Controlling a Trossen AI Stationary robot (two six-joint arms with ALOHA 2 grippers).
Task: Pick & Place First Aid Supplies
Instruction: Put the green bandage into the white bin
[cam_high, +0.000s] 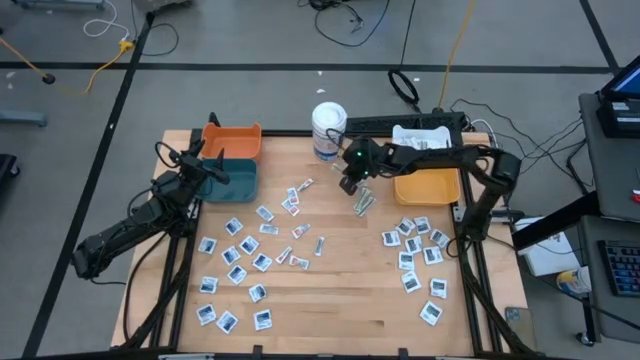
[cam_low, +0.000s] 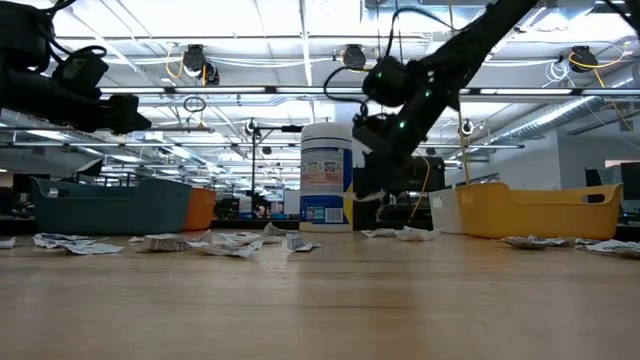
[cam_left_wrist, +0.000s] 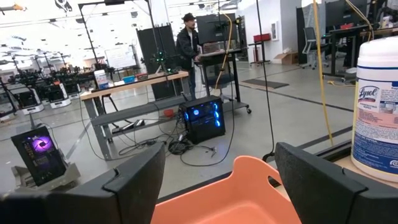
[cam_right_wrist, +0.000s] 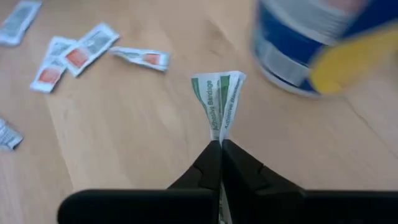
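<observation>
Now the Right Claw Pinches a Bandage Packet

Over on the left, the left claw (cam_high: 207, 168) hangs in the air above the orange bin (cam_high: 233, 140) and the teal bin (cam_high: 228, 178). Its fingers are spread wide and hold nothing.

Next, lots of little first aid packets (cam_high: 236, 276) lie flat on the wooden tabletop (cam_high: 330, 310), spread out in front of the bins. A few small ones with red marks (cam_right_wrist: 74, 57) lie near the middle.

A tall white tub (cam_high: 328, 130) stands at the far edge of the tabletop.

Just beside the tub, the right claw (cam_high: 352, 187) is clenched tight on a narrow bandage packet (cam_right_wrist: 219, 106). The packet sticks out past the fingertips, folded where they squeeze it.

On the right sits a yellow bin (cam_high: 428, 186), with more packets (cam_high: 418, 245) spread on the tabletop near it.
</observation>
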